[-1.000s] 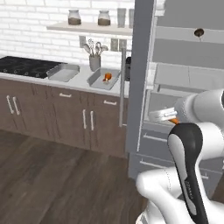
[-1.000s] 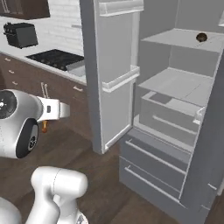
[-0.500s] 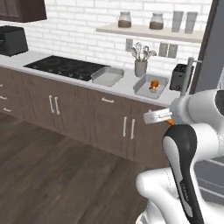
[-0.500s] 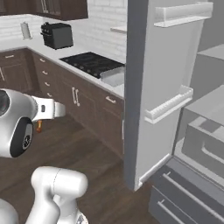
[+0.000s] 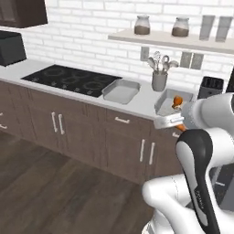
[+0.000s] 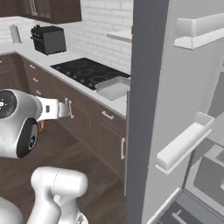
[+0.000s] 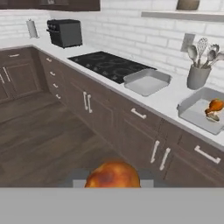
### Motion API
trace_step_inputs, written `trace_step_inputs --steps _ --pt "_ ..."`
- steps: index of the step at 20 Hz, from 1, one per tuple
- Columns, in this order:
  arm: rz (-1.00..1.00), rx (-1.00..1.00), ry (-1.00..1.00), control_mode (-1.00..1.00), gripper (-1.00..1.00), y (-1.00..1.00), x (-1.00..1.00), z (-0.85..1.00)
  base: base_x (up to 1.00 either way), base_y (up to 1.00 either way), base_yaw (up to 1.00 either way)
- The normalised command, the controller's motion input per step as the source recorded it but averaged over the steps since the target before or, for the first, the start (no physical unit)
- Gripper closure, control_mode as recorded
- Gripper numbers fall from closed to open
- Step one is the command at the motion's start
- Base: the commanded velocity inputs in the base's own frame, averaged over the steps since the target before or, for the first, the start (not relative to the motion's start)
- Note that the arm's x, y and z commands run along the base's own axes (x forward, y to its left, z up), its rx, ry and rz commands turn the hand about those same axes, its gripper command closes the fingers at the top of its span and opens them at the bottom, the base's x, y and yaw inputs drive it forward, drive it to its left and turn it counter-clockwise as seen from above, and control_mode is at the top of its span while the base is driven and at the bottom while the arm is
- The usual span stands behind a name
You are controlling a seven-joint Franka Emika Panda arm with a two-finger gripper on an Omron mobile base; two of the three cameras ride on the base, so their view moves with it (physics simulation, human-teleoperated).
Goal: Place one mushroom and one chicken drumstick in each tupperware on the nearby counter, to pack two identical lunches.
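My gripper (image 7: 113,181) is shut on a browned chicken drumstick (image 7: 113,174), held out over the floor in front of the cabinets. The same drumstick (image 5: 181,128) peeks from under the white hand (image 5: 167,121) in the left base view, and shows again as an orange bit (image 6: 42,126) in the right base view. On the counter (image 5: 137,107) lie two tupperware trays. The one beside the stovetop (image 5: 121,90) (image 7: 146,81) (image 6: 113,87) is empty. The other (image 5: 165,104) (image 7: 197,114) holds a drumstick (image 7: 215,105) and a mushroom (image 7: 213,117).
A black stovetop (image 5: 68,78) and a dark toaster (image 5: 11,48) lie left of the trays. A utensil holder (image 5: 159,80) stands behind them under a wall shelf (image 5: 173,40) with jars. The open fridge door (image 6: 162,109) stands close on my right. Wooden floor (image 5: 55,187) stretches left.
The base has swung from the open fridge towards the counter, so both base views have shifted and the trays are nearer. The gripper has stayed shut on the drumstick.
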Motion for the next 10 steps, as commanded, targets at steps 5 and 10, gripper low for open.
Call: trace_step_inputs --steps 5,10 --pt "0.00 0.00 0.00 1.00 1.00 0.00 0.00 0.00 1.00 0.76 -0.24" --pt "0.00 0.00 0.00 1.00 1.00 0.00 0.00 0.00 1.00 0.74 -0.53"
